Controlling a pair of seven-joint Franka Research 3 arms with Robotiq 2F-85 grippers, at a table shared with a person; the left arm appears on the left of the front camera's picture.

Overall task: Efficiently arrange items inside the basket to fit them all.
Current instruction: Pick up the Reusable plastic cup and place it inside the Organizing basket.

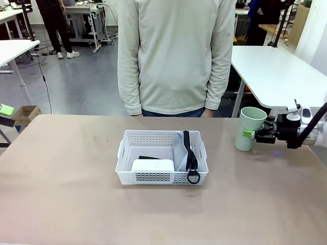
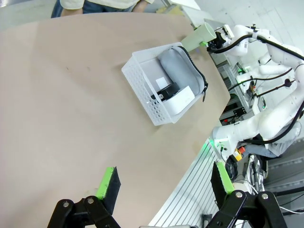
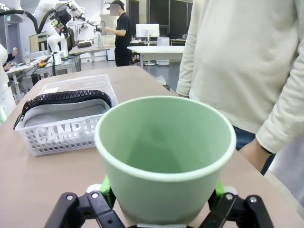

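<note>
- While the basket (image 1: 162, 153) sits at the middle of the desk (image 1: 61, 189), it holds the white block (image 1: 152, 166) at its near wall, the black stapler (image 1: 148, 157) behind that block, and the grey pouch (image 1: 182, 150) along its right end.
- Pouch: black strap (image 1: 191, 158) draped over the near rim; "CAMP" reads through the lattice in the right wrist view.
- Cup (image 1: 251, 128): pale green, empty, upright, near the desk's far right edge, apart from the basket.
- Right gripper (image 1: 251, 133): fingers pinching the cup's sides.
- Left gripper (image 2: 166, 183): fingers spread wide, holding nothing, above the desk's edge.
</note>
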